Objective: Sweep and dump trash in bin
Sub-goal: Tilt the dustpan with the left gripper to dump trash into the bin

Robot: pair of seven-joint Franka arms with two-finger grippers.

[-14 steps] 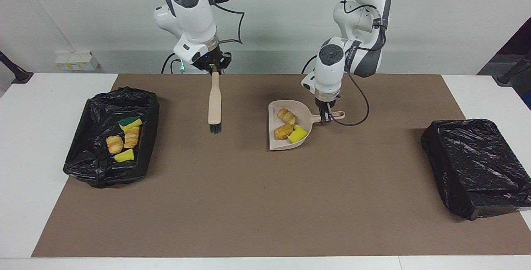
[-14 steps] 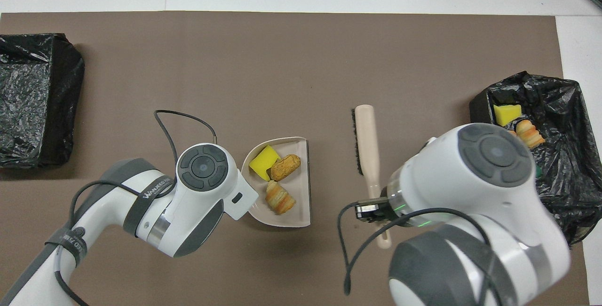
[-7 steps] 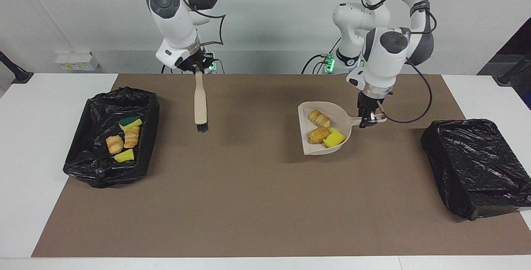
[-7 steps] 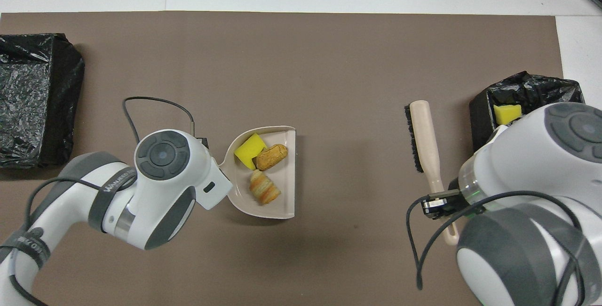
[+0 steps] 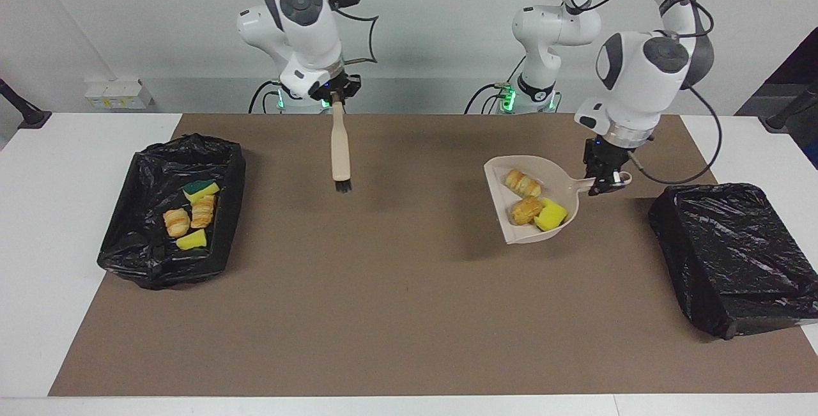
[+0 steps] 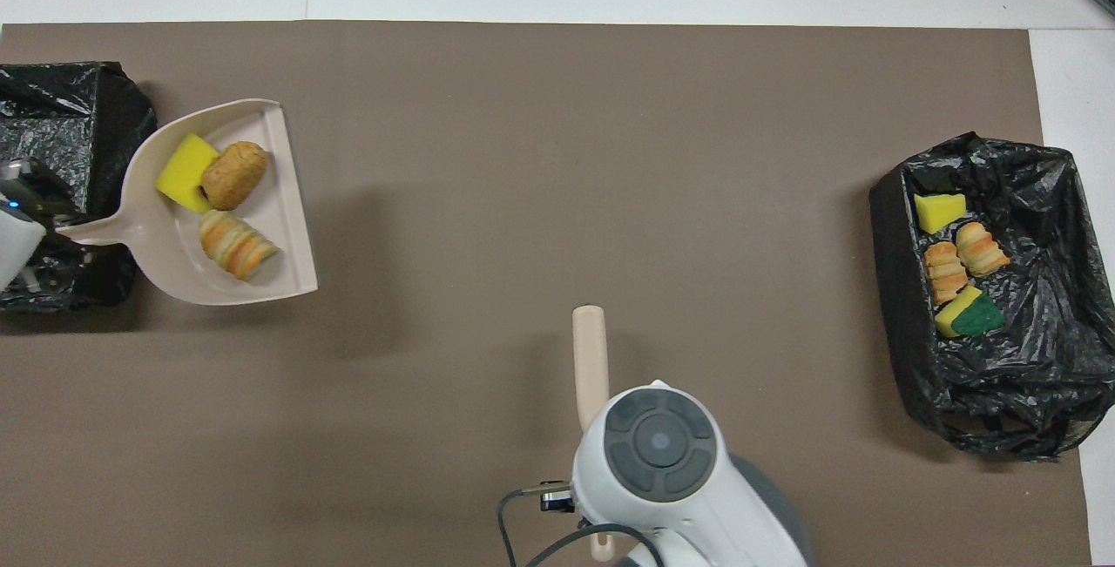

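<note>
Left gripper [image 5: 604, 184]: clamped on the dustpan [image 5: 533, 208] handle; raised over the mat [image 5: 396, 288], just beside the bin at the left arm's end [image 5: 735, 256]
Change: over the last second the left arm has carried the dustpan from mid-table toward that bin; the pan is off the mat, its shadow apart from it
Pan load: 3 pieces of trash ride in it; a yellow sponge [image 5: 551, 216], a tan bun [image 5: 525, 209], a striped pastry [image 5: 522, 182]; none has slipped out; the pan tips slightly, open lip away from the bin
Right gripper [image 5: 335, 98]: closed on the brush [image 5: 341, 147] handle; bristles hang down, clear of the mat; it has drifted toward the right arm's end and come back; this arm is still moving
Other bin [image 5: 169, 211]: at the right arm's end; 4 pieces already lie inside [image 6: 956, 275]
Mat: no loose trash seen; sweeping looks finished
Meaning: the last load is nearly at a bin; what is left, as I judge, is to bring the pan over the liner and tip it
Risk: the lip faces away from the bin; a turn seems needed first
</note>
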